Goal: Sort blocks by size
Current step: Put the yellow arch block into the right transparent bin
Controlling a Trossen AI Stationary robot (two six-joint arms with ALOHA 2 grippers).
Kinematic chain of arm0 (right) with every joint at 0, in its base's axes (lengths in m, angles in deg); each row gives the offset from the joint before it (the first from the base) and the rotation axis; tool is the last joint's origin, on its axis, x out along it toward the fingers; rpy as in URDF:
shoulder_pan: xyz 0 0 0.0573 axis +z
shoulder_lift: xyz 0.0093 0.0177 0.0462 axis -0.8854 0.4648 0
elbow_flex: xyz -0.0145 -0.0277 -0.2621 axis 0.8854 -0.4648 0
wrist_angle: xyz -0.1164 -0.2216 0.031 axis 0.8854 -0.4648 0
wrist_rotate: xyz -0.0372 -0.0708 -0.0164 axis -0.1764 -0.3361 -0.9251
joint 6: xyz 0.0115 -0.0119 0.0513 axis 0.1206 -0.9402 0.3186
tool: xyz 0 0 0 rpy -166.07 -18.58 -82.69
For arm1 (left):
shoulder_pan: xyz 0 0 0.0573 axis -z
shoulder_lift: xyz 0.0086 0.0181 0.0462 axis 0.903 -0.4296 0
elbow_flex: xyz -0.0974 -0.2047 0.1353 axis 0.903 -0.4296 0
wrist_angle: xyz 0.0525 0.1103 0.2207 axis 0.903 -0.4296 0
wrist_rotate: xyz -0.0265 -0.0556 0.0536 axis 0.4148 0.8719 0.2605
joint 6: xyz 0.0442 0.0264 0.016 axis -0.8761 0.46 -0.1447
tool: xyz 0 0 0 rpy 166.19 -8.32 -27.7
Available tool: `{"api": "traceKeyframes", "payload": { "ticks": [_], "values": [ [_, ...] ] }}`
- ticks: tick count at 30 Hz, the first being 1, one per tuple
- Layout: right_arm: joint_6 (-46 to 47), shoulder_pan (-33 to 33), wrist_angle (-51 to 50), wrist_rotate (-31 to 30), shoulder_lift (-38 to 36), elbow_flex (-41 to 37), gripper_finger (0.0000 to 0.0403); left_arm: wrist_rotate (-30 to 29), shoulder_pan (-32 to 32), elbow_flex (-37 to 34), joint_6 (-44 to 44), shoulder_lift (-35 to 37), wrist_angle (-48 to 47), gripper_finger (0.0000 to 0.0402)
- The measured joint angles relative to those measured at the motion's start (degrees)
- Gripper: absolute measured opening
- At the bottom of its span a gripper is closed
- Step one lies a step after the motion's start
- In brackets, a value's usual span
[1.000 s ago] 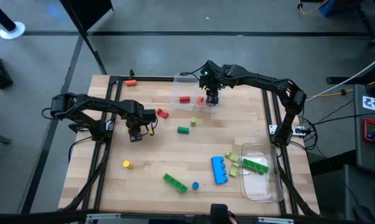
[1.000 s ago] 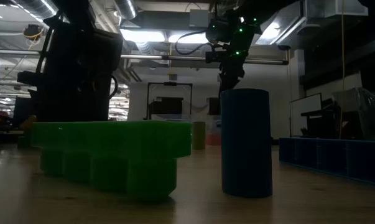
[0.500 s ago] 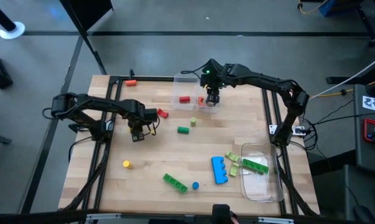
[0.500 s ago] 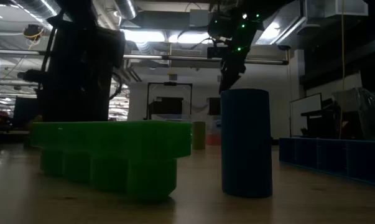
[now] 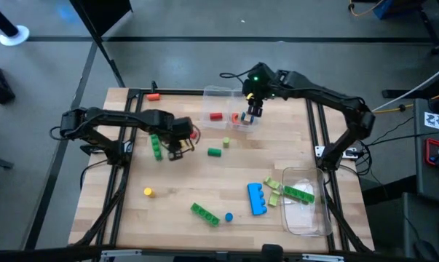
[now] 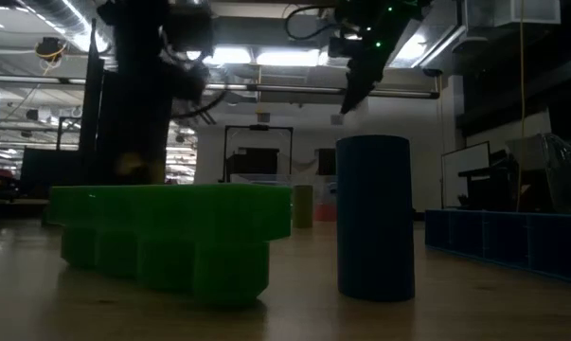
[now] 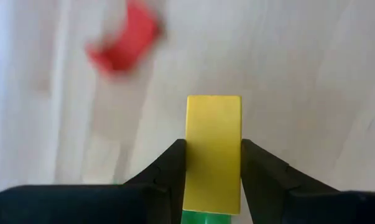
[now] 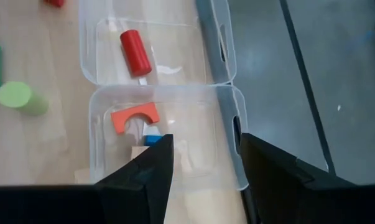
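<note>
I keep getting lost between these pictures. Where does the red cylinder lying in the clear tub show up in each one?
High view: the red cylinder lies in the clear tub at the table's back centre, left of the right gripper.
Right wrist view: the red cylinder is inside the tub, beyond the orange arch.
Low view: not in it.
Left wrist view: not in it; the blurred red block there lies on bare wood.
Shared landmark: the orange arch.

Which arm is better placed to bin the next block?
Left: the left gripper already grips a yellow block. The right gripper is open, empty, above the small bin.
</note>
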Motion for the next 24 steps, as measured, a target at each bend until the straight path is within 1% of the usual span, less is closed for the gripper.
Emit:
{"api": "traceKeyframes", "payload": {
  "ticks": [4, 8, 12, 16, 21, 24],
  "values": [
    [0.3, 0.0, -2.9, 0.0, -1.1, 0.0, 0.0186, 0.0, -0.2, 1.0, -3.0, 0.0, 13.5, 0.0114],
    [0.3, 0.0, -5.7, 0.0, -2.4, 0.0, 0.0186, -0.1, -1.3, 1.0, -4.3, -1.1, 30.0, 0.0112],
    [0.5, 0.0, -6.5, 0.4, -4.2, 0.0, 0.0186, 0.1, -2.2, 1.0, -5.5, -5.9, 45.6, 0.0115],
    [4.4, 0.0, -9.0, 1.6, -6.3, 0.0, 0.0186, 0.4, -3.4, 1.0, -8.0, -12.8, 60.3, 0.0115],
    [11.6, 0.0, -14.7, 9.1, -8.5, 0.0, 0.0186, 0.4, -6.0, 1.0, -8.7, -21.0, 79.1, 0.0115],
    [14.9, 0.6, -17.1, 14.1, -8.8, 0.0, 0.0186, 0.4, -7.6, 1.1, -8.6, -24.6, 87.1, 0.0115]
  ]
}}
